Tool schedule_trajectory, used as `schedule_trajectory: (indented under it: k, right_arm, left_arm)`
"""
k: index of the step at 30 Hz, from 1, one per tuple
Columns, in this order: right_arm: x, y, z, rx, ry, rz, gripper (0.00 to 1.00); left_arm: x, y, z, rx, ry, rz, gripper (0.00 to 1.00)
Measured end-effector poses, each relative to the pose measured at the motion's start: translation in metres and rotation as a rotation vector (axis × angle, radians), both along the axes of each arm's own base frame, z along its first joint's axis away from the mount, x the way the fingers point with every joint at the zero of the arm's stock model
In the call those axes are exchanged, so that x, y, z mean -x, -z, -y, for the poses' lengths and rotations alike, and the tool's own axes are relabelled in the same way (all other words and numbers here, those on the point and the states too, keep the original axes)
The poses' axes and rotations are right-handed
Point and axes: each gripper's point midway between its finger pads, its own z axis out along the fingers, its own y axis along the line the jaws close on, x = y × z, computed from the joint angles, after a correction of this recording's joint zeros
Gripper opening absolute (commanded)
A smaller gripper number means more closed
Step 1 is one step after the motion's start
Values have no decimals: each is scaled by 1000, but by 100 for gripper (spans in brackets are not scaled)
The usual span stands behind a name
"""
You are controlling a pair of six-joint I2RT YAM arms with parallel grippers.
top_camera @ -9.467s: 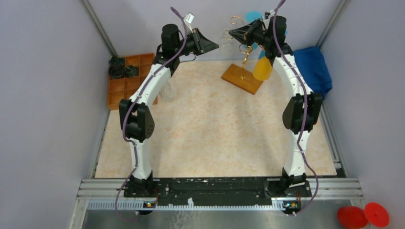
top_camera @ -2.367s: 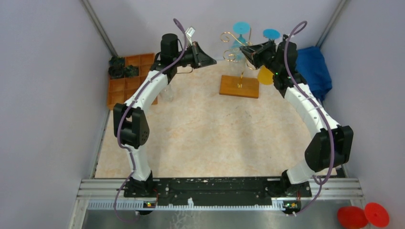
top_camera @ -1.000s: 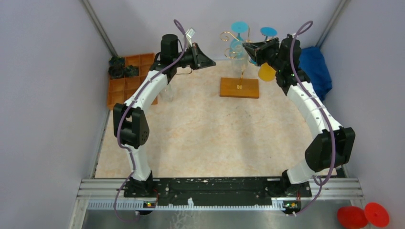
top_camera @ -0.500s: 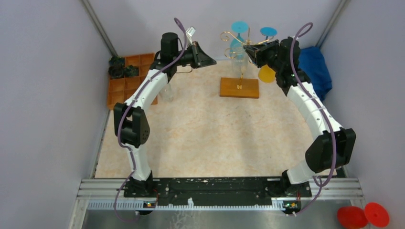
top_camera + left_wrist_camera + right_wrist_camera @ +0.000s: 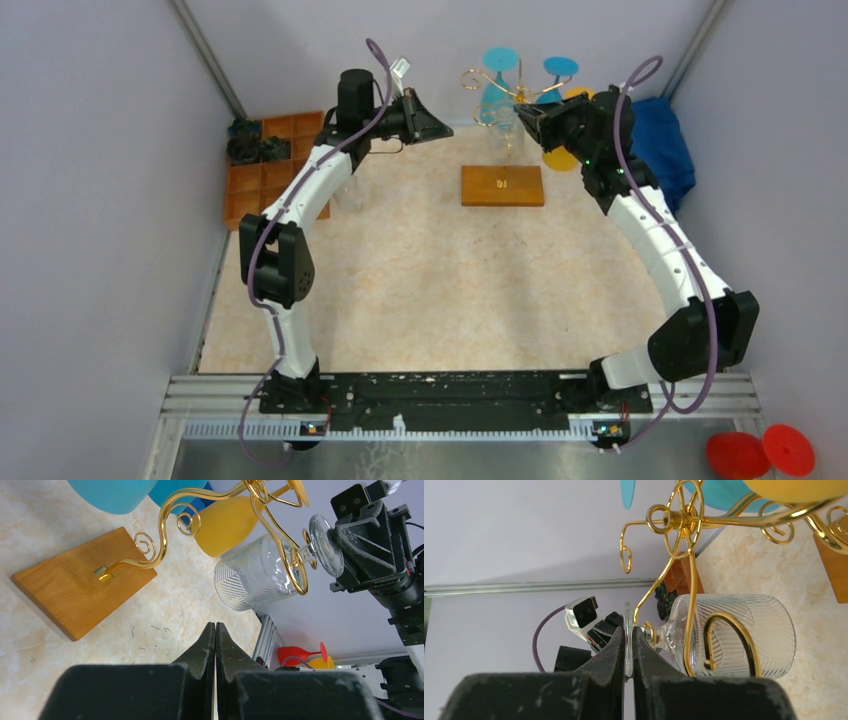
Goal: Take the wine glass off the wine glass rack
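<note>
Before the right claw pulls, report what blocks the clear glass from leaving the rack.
Nothing lies between the right claw and the clear wine glass: it is shut on the foot. The wine glass rack's wire arm straddles the stem, its curl across the bowl; that likely blocks a straight pull.

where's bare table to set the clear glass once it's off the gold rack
Widest bare patch: the beige tabletop between the two arms, from the orange-brown wooden base forward to the black near rail. Crowded at the back: the gold wire rack, its hanging blue glasses and yellow glass, the left hand and right hand, orange compartmented tray at left.
</note>
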Motion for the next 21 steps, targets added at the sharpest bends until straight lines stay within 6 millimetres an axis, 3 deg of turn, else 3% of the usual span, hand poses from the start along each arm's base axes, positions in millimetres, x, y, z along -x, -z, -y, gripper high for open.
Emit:
schedule_trajectory:
  k: [13,21]
  right_arm:
    - [17,7,1,29,-5,12,0]
    - [33,17,-18,38,-72,18,0]
  left_arm:
    - [0,0,-1,-1,-1,-1,1]
    - [0,2,-1,-3,-3,-6,0]
